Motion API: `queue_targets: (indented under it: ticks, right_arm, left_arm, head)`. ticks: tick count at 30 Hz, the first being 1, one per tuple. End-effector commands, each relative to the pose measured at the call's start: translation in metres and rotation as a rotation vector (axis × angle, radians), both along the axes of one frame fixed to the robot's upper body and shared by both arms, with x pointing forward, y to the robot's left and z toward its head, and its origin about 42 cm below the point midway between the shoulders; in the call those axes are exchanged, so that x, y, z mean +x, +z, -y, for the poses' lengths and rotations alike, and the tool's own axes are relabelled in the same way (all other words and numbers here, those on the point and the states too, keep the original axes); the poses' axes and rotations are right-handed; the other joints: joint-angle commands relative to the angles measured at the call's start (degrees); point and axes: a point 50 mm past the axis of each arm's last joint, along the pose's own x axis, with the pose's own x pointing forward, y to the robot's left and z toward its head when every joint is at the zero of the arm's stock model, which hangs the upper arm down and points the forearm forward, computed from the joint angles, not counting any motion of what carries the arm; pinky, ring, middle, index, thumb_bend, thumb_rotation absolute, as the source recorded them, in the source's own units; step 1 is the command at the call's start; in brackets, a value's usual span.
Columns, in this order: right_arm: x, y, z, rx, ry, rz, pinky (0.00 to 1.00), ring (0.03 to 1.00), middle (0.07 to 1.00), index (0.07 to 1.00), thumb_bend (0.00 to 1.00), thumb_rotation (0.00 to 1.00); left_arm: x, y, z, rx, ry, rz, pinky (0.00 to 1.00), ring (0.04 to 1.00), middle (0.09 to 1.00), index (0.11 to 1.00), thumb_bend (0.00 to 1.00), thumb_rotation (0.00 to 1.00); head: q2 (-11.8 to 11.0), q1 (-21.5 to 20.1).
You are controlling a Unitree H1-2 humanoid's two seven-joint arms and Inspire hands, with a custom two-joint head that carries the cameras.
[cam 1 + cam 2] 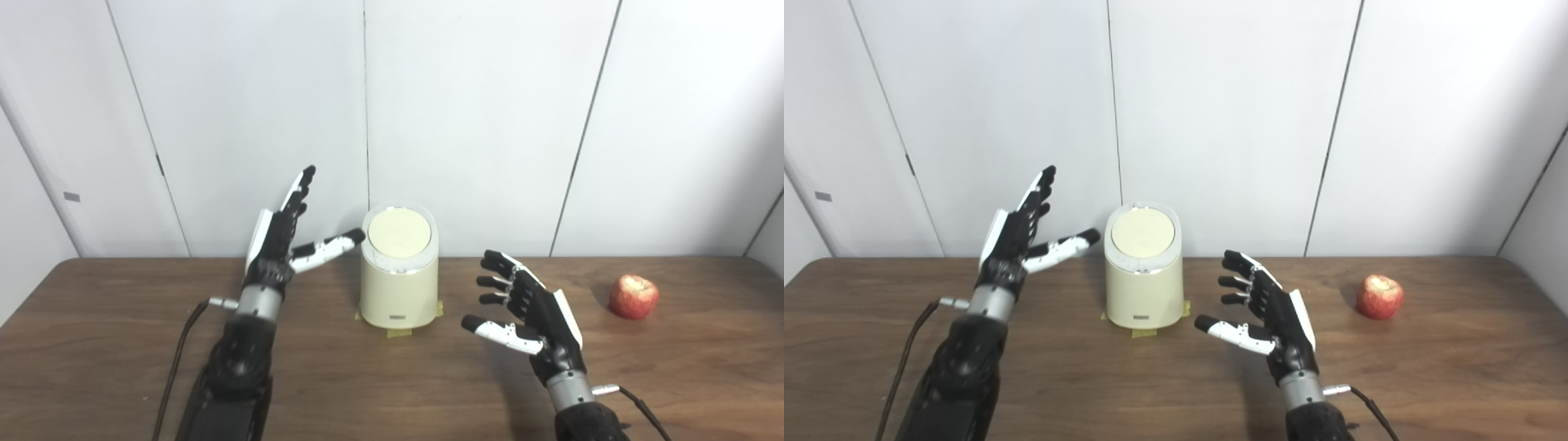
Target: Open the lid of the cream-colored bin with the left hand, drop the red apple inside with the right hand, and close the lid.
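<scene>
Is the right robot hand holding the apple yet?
No. The right robot hand is open and empty between the bin and the apple, which sits on the table.

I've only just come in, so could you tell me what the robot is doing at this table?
Nothing is being held yet. The left robot hand is raised and open beside the cream-colored bin, its thumb reaching toward the lid, which is shut. The right robot hand hovers open over the table, between the bin and the red apple, which sits untouched off to the right.
</scene>
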Motion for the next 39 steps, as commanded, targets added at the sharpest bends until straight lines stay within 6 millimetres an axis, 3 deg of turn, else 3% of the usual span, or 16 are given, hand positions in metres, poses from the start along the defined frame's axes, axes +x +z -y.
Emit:
queue_targets:
  ticks: [1, 6, 12, 17, 24, 34, 39]
  right_arm:
    - [0.008, 0.025, -0.005, 0.007, 0.01, 0.101, 0.63, 0.744, 0.82, 0.799, 0.86, 0.26]
    - [0.007, 0.026, -0.007, 0.001, 0.003, 0.105, 0.62, 0.73, 0.815, 0.796, 0.86, 0.26]
    - [0.007, 0.026, -0.009, -0.015, -0.001, 0.115, 0.63, 0.719, 0.818, 0.797, 0.85, 0.26]
    - [0.005, 0.028, -0.012, -0.006, -0.005, 0.113, 0.63, 0.715, 0.815, 0.794, 0.87, 0.27]
    - [0.005, 0.029, -0.014, -0.003, -0.008, 0.118, 0.62, 0.709, 0.807, 0.787, 0.87, 0.26]
    - [0.004, 0.031, -0.016, -0.009, -0.016, 0.119, 0.61, 0.699, 0.798, 0.785, 0.87, 0.26]
    - [0.004, 0.033, -0.017, -0.002, -0.021, 0.117, 0.6, 0.692, 0.794, 0.779, 0.87, 0.25]
  left_arm:
    - [0.016, 0.042, 0.011, 0.091, 0.021, 0.129, 0.97, 1.0, 1.0, 1.0, 0.92, 0.31]
    - [0.034, 0.051, 0.019, 0.222, 0.06, 0.158, 0.91, 1.0, 1.0, 1.0, 0.92, 0.29]
    - [0.048, 0.054, 0.032, 0.218, 0.064, 0.111, 0.82, 1.0, 1.0, 1.0, 0.94, 0.24]
    - [0.05, 0.05, 0.04, 0.227, 0.049, 0.083, 0.8, 1.0, 1.0, 1.0, 0.92, 0.21]
    - [0.054, 0.046, 0.045, 0.412, 0.071, 0.071, 0.72, 0.99, 1.0, 1.0, 0.94, 0.26]
    - [0.054, 0.034, 0.048, 0.525, 0.078, 0.066, 0.88, 1.0, 1.0, 1.0, 1.0, 0.29]
    - [0.051, 0.029, 0.053, 0.753, 0.158, 0.098, 0.88, 1.0, 1.0, 1.0, 0.98, 0.21]
  head:
    - [0.06, -0.05]
    - [-0.33, -0.76]
    - [-0.25, -1.31]
    - [0.0, -1.56]
    - [0.11, -1.85]
    - [0.36, -2.02]
    - [0.53, -2.07]
